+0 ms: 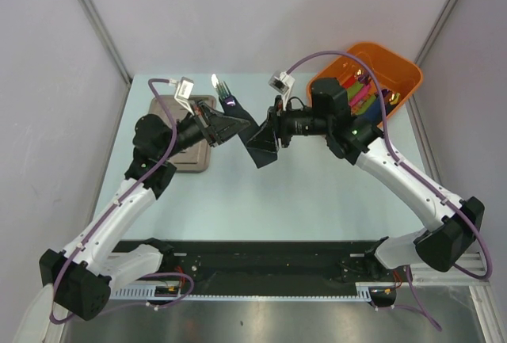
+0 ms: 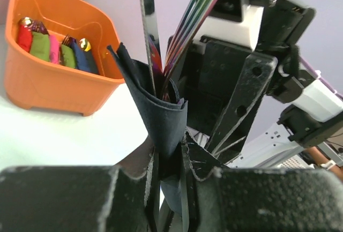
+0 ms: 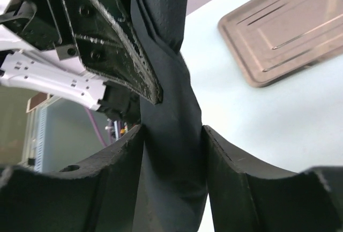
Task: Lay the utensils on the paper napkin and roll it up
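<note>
The black paper napkin is rolled round the utensils and hangs in the air between my two arms, above the table's middle. In the left wrist view the rainbow-sheened utensils stick up out of the napkin roll, and my left gripper is shut on the roll's lower part. My right gripper is closing both fingers on the napkin's loose end. From above, the left gripper and right gripper face each other closely.
A steel tray lies on the table under the left arm, seen also as the tray in the right wrist view. An orange bin with coloured rolled napkins stands at the back right corner.
</note>
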You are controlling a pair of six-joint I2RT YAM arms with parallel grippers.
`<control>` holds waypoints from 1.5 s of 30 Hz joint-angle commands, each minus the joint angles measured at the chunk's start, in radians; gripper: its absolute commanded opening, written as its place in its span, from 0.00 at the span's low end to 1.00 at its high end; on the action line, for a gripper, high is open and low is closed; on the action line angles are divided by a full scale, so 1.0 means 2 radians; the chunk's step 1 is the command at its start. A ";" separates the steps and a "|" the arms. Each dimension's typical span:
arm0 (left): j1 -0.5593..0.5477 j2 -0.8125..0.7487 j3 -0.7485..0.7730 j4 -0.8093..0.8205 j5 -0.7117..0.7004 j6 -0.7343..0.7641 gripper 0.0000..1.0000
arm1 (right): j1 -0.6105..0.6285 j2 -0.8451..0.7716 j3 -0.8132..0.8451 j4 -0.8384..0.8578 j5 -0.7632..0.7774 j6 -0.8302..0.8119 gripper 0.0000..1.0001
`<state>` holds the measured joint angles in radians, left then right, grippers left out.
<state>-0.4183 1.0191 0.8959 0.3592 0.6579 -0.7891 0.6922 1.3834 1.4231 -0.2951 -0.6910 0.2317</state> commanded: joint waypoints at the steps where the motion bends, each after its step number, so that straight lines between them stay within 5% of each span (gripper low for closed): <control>1: 0.003 -0.007 0.004 0.067 0.012 -0.024 0.00 | 0.004 -0.011 -0.008 0.039 -0.045 0.026 0.49; 13: 0.003 -0.005 -0.006 0.113 0.035 -0.044 0.00 | 0.001 -0.014 -0.023 0.086 -0.089 0.089 0.29; 18: 0.004 -0.006 -0.005 0.111 0.039 -0.040 0.00 | 0.000 -0.016 -0.020 0.092 -0.084 0.096 0.00; 21: 0.003 -0.014 -0.010 0.100 0.041 -0.032 0.09 | -0.006 -0.018 -0.018 0.111 -0.083 0.110 0.00; 25: 0.011 -0.031 -0.028 0.087 0.038 -0.027 0.52 | -0.025 -0.019 -0.015 0.141 -0.090 0.142 0.00; 27: 0.020 -0.036 -0.036 0.086 0.036 -0.027 0.60 | -0.026 -0.020 -0.012 0.141 -0.092 0.151 0.00; 36: 0.020 -0.022 -0.034 0.138 0.055 -0.049 0.68 | -0.017 -0.026 -0.021 0.161 -0.097 0.158 0.00; 45: 0.012 -0.007 -0.022 0.168 0.059 -0.066 0.59 | 0.001 -0.023 -0.024 0.162 -0.101 0.152 0.00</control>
<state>-0.3840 0.9989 0.8135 0.6228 0.7559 -0.8944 0.6754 1.3769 1.3666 -0.0471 -0.8707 0.5312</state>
